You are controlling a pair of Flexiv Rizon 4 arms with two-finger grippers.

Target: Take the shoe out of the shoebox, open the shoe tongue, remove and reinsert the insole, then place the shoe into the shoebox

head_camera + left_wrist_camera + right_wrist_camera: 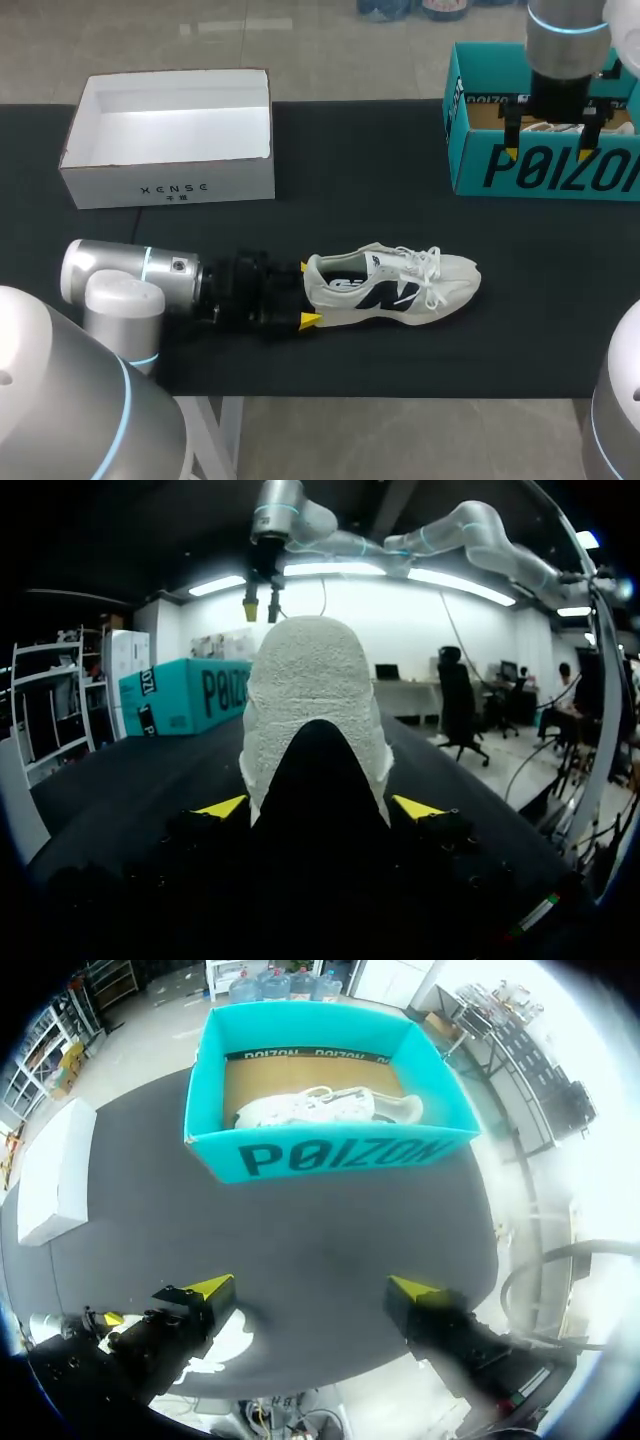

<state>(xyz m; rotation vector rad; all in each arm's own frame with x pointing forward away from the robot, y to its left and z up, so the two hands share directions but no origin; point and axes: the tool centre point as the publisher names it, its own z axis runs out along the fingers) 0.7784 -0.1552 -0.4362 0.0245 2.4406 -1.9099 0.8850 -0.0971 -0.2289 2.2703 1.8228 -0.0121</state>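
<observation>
Left fingers clamp the shoe at its heel, probably the stiffest hold on this light, soft thing; right fingers stand wide open, empty.

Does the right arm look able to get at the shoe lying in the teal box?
Probably yes. The right gripper hangs open, high up near the teal box, which has no lid, and nothing covers the shoe inside.

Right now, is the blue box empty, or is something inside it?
Not empty. A white shoe lies inside the blue box. A second shoe is out on the table, its heel in my left hand.
</observation>
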